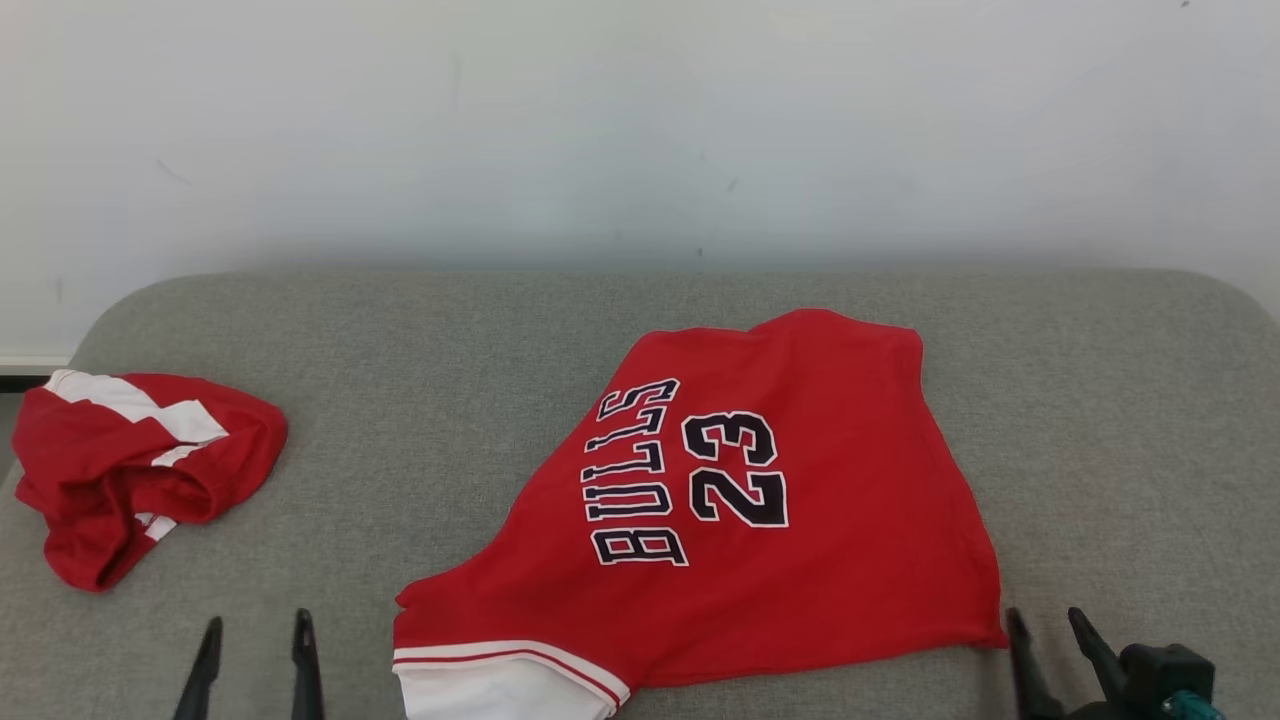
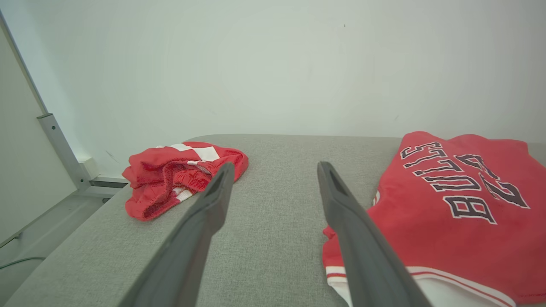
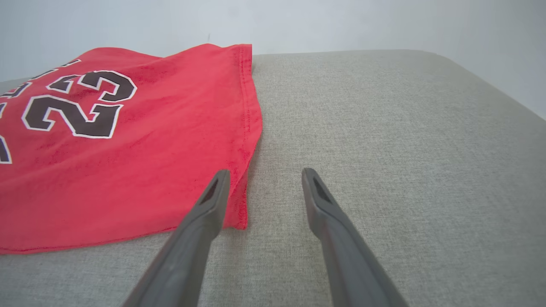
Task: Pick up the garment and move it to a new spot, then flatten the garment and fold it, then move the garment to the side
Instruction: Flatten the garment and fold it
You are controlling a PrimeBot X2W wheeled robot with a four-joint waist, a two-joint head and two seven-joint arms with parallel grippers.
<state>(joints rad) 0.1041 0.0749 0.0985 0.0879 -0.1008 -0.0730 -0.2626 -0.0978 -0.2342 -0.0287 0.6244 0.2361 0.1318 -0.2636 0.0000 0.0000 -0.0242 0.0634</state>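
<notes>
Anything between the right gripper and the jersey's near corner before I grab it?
Nothing visible. The right gripper stands open right beside a corner of the jersey, over bare cushion. The crumpled shorts lie far off to the left.

Left gripper [image 2: 276,166] gapes over the grey bench [image 2: 273,221]; a crumpled red bundle [image 2: 170,187], perhaps shorts, sits by its left edge, red jersey [image 2: 448,238] opposite.

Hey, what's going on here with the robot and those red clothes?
A red basketball jersey with black lettering lies spread on the grey fabric cushion. The robot's left pincer and right pincer flank its near edge, both open, holding nothing; the right one is by the jersey's corner. A crumpled red and white garment lies apart to the left.
</notes>
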